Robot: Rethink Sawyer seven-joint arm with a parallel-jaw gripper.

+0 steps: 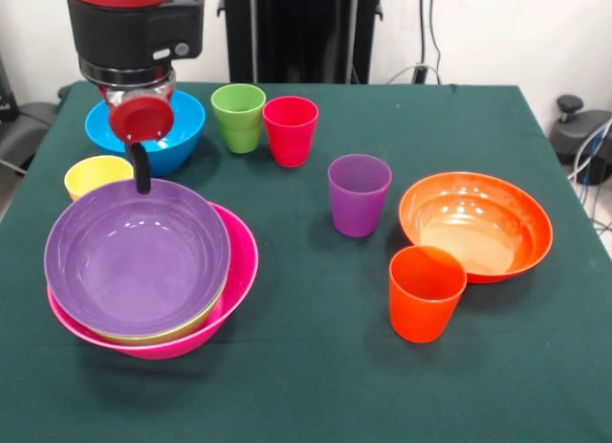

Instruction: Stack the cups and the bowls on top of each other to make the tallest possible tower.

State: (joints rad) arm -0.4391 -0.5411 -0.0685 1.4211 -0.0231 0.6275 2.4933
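The tower stands at the front left: a purple bowl (139, 256) lies in a yellow bowl (182, 330), of which only a rim sliver shows, inside the big pink bowl (239, 271). The purple bowl sits slightly tilted. My gripper (142, 178) hangs from the red and black arm right at the purple bowl's far rim. A blue bowl (182, 137) is behind the arm and a yellow cup (94, 175) is beside it. A green cup (239, 118) and a red cup (290, 129) stand at the back. A purple cup (359, 194), an orange bowl (475, 225) and an orange cup (426, 292) stand to the right.
The green table cloth (316, 386) covers the table. The table's right edge is near the orange bowl. Cables and a dark stand lie beyond the far edge.
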